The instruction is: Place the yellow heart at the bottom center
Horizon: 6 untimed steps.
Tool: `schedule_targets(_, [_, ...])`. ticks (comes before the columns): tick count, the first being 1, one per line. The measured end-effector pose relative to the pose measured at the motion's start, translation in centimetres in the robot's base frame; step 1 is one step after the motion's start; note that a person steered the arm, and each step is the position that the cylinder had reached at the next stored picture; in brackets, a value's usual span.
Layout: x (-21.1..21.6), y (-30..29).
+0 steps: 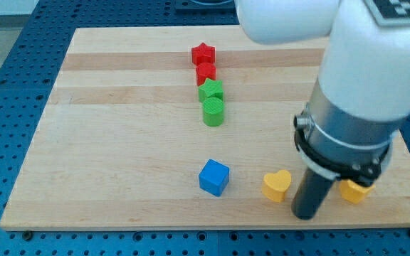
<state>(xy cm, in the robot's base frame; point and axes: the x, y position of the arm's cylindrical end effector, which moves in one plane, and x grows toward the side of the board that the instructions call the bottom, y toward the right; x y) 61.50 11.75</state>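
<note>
My tip [306, 215]: the dark rod's lower end rests on the table near the view's bottom edge, just to the view's right of the yellow heart, close beside it; whether it touches cannot be told.
Gripper: there is none to open or close; the arm ends in the bare rod.
Yellow heart [277, 185]: low on the table, right of the middle, lying flat, its lobes toward the view's top, glossy yellow, whole.
Yellow block [354, 190]: just right of the rod, partly hidden by the arm, shape not clear.
Blue cube [213, 177]: left of the heart, near the bottom centre.
Upper column: red star [203, 54], red block [206, 72], green block [211, 91], green cylinder [213, 112], well apart from the heart.
Table [105, 142]: pale wood.
Progress: the heart is already at the right depth, as I judge it; what is left is a short push toward the view's left, stopping short of the blue cube.
</note>
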Motion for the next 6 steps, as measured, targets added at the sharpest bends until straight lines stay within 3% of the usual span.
schedule_targets(2, [-0.9,0.5])
schedule_targets(3, [-6.2,0.8])
schedule_targets(4, [-7.8,0.8])
schedule_targets(6, [-4.4,-1.4])
